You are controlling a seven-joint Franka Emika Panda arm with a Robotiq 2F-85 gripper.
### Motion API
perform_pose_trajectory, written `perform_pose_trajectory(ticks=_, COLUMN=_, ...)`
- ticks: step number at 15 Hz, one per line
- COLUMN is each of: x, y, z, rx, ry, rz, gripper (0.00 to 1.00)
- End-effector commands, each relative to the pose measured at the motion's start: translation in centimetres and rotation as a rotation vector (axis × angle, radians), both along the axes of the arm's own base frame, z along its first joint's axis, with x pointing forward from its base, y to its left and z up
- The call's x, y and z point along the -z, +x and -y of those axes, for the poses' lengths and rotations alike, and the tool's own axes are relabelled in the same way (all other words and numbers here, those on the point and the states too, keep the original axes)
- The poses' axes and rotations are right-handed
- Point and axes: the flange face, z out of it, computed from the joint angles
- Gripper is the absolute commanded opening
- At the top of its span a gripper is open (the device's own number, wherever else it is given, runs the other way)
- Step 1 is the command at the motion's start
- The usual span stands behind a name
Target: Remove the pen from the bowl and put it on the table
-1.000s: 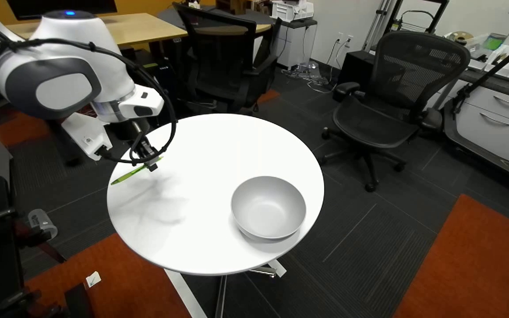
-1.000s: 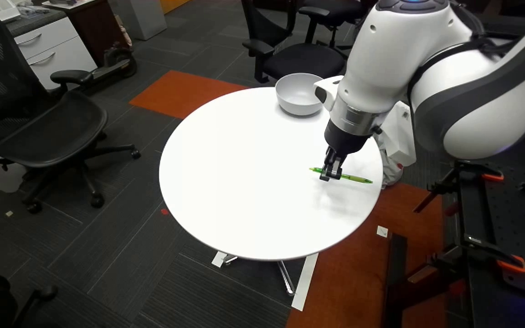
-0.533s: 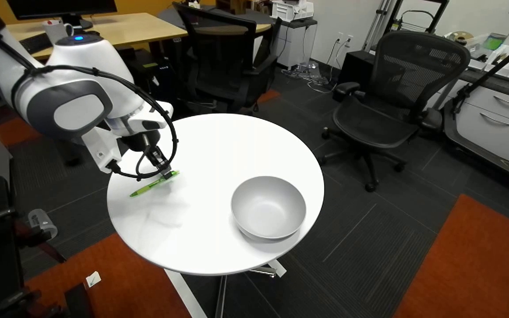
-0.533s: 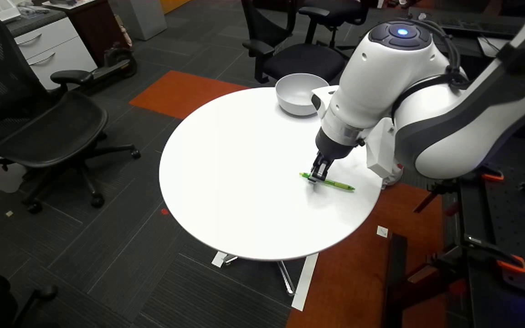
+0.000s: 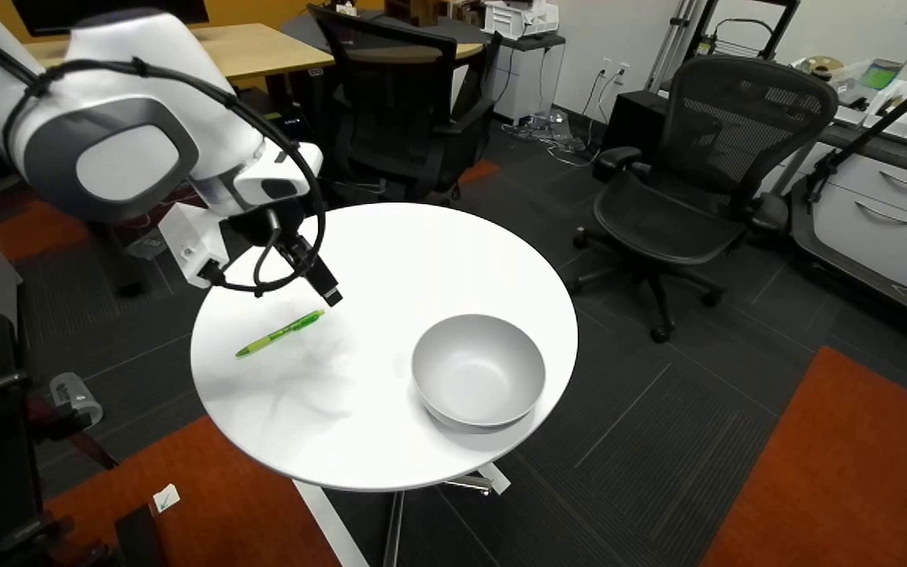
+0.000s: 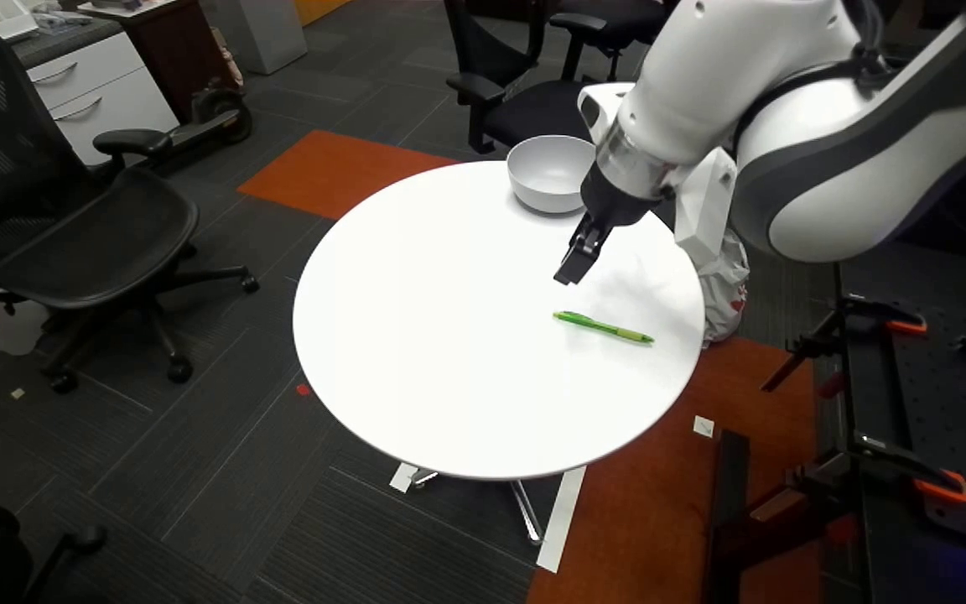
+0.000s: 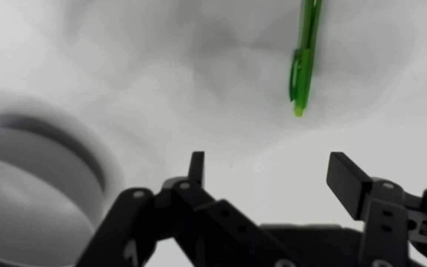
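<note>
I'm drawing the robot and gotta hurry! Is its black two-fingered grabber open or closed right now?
Black two-fingered gripper: open, holding nothing; the thin bright green pen lies on the round white table.

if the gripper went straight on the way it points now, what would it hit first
Most likely the top of the table: in both exterior views the gripper slants down toward it. The pen seems to lie just aside, but depth is unclear.

In the wrist view we lose one end of the pen (image 7: pixel 306 55) past the top edge — and part of the bowl (image 7: pixel 50 159), blurred, past the left. In an exterior view the arm (image 6: pixel 701 92) hides some of its side.
</note>
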Motion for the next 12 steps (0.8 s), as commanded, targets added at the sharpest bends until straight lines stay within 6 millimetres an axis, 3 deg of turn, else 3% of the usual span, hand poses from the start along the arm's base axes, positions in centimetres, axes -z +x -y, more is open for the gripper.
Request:
perform_pose_trajectory(ticks=1, x=-5.5, y=-1.8, z=1.5, rx=-0.058, ry=0.018, rz=0.0, gripper=1.0)
perform_pose_trajectory(ticks=7, x=-10.2, y=-2.6, z=2.6, rx=-0.145, ry=0.026, rz=-0.027, gripper=1.0)
perform_pose_trajectory(ticks=12, x=-10.1, y=-1.8, z=2.5, rx=-0.161, ry=0.038, rz=-0.029, gripper=1.0)
